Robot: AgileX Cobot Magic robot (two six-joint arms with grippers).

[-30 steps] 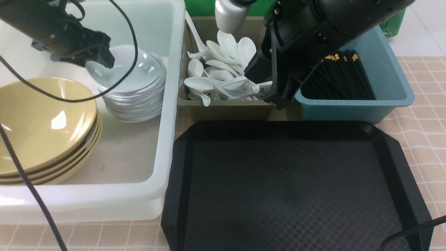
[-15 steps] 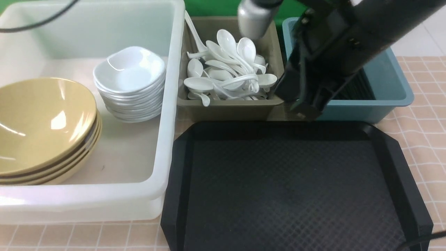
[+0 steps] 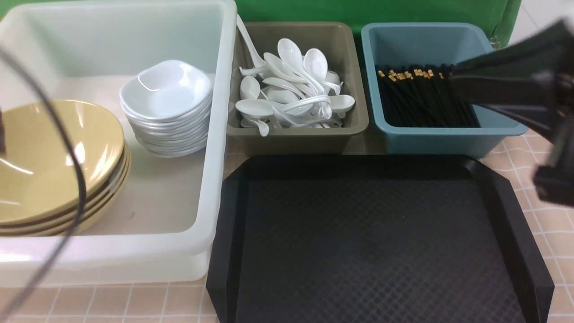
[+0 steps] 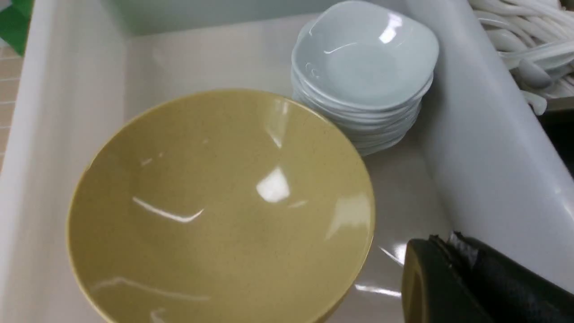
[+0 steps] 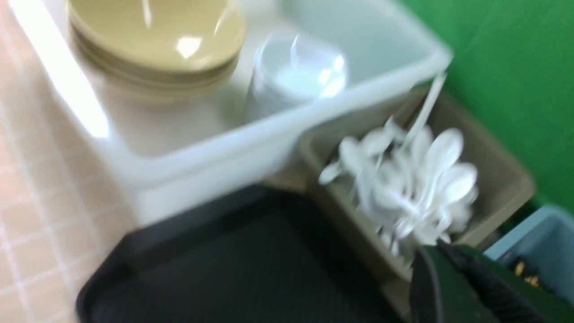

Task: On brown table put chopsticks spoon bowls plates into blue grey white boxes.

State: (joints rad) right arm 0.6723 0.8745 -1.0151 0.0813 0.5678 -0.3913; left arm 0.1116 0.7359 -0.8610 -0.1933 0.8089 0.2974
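The white box (image 3: 219, 134) holds a stack of yellow bowls (image 3: 49, 157) and a stack of white plates (image 3: 166, 94). Several white spoons (image 3: 291, 89) lie heaped in the grey box (image 3: 296, 141). Black chopsticks (image 3: 426, 98) fill the blue box (image 3: 448, 139). In the left wrist view my left gripper (image 4: 441, 242) is shut and empty, above the tub floor beside the bowls (image 4: 219, 211). My right gripper (image 5: 437, 251) is shut with nothing in it, near the corner of the grey box (image 5: 493, 179). In the front view the right arm (image 3: 506, 85) is a blur at the right edge.
A black textured tray (image 3: 372, 246) lies on the brown table (image 3: 112, 305) in front of the two small boxes, with nothing on it. A loose black cable (image 3: 76, 179) hangs blurred across the left of the front view. A green backdrop (image 3: 358, 11) stands behind the boxes.
The left arm has drawn back from over the plates and out of the front view, and its gripper has shut. The right arm has swung from over the grey box to the right edge.
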